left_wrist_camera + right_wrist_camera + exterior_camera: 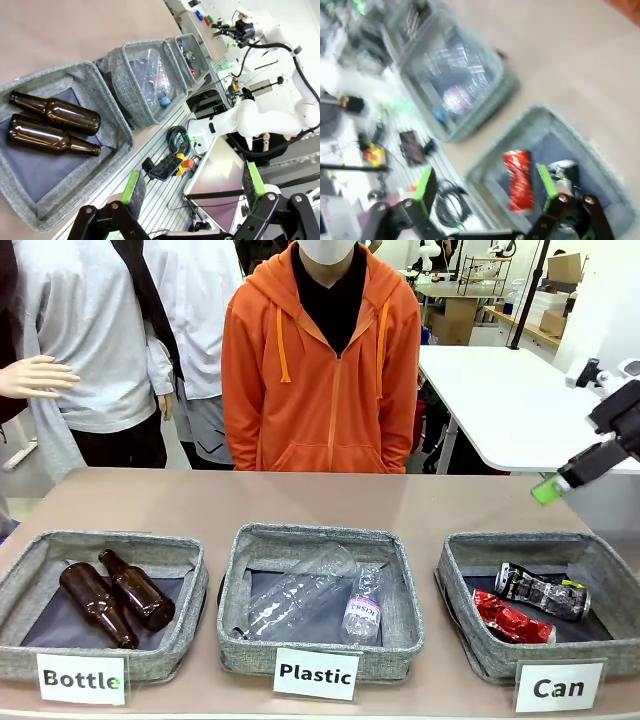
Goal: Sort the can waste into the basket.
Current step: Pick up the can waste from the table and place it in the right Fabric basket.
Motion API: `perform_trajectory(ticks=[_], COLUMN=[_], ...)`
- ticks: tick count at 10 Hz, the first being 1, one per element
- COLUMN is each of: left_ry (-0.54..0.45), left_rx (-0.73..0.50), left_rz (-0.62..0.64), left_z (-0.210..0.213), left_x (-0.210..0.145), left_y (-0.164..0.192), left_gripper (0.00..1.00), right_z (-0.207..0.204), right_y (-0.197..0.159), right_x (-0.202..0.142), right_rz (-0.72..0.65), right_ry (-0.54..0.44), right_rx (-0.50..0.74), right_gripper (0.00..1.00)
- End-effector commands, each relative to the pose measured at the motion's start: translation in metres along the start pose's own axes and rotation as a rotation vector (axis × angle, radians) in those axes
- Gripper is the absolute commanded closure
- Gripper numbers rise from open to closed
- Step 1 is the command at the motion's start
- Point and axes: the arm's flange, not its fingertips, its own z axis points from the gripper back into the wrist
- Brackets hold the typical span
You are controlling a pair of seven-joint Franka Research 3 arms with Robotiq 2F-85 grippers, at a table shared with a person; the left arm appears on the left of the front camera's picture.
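- Red can [512,621] and black can [543,592] lie inside the Can basket [470,645].
- Right tool [487,187] and left tool [192,182]: both apart, empty.
- Risk: a low swing of the right tool could snag the basket's rim.

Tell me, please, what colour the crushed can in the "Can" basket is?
Shiny red: the crushed can lies in the basket beside the black can, clearest in the front view.

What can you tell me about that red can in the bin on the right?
The red can is small, shiny metal, badly crushed and crumpled. It lies on its side on the dark lining of the grey fabric bin with the "Can" card, at the near side. A black can lies just behind it. Nothing is gripping it.
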Motion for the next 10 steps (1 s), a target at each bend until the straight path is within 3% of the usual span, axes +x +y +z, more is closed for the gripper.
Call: perform_trajectory(ticks=[1, 2, 4, 5, 10], left_ry=[0.007, 0.007, 0.007, 0.007, 0.007], left_rx=[-0.007, -0.007, -0.007, -0.007, -0.007], left_rz=[0.002, 0.002, 0.002, 0.002, 0.002], left_z=[0.002, 0.002, 0.002, 0.002, 0.002], left_x=[-0.001, -0.001, -0.001, -0.001, -0.001], left_y=[-0.003, -0.003, -0.003, -0.003, -0.003], left_gripper=[0.0, 0.0, 0.0, 0.0, 0.0], right_z=[0.011, 0.016, 0.012, 0.014, 0.014], right_y=[-0.023, -0.035, -0.051, -0.039, -0.039], right_x=[0.001, 0.0, 0.006, -0.011, -0.011], right_rz=[-0.625, -0.661, -0.651, -0.34, -0.34], right_ry=[-0.721, -0.778, -0.752, -0.274, -0.274], right_rx=[0.339, 0.417, 0.386, 0.234, 0.234], right_gripper=[0.0, 0.0, 0.0, 0.0, 0.0])
